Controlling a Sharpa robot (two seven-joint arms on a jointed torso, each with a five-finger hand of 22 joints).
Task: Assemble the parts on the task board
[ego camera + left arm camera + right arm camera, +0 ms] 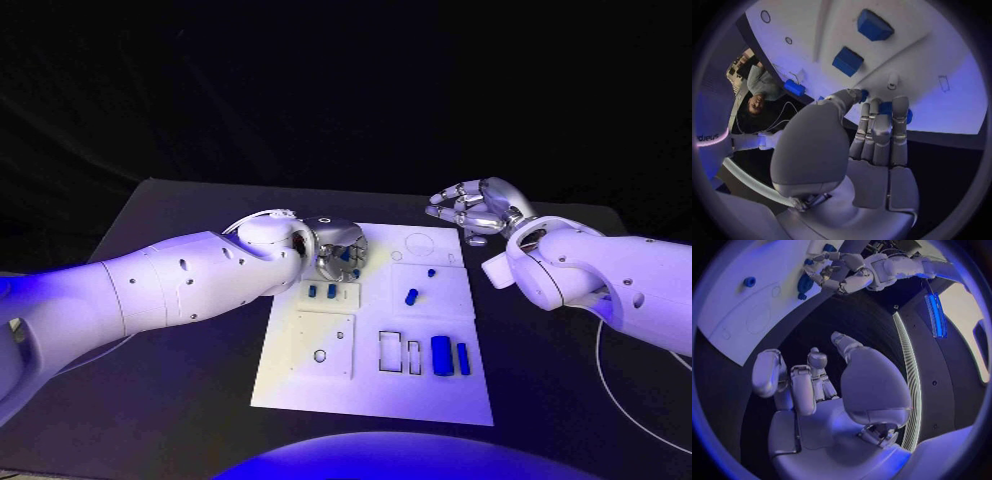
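The white board [372, 380] lies flat on the table. Small blue parts [441, 355] lie on it, two long ones side by side.

white task board [433, 385], blue parts [441, 355], black table [173, 390].

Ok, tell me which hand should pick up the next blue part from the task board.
Left. The left hand is already over the task board, its fingers reaching down by a blue part. The right hand hangs curled off the board's far right corner, holding nothing.
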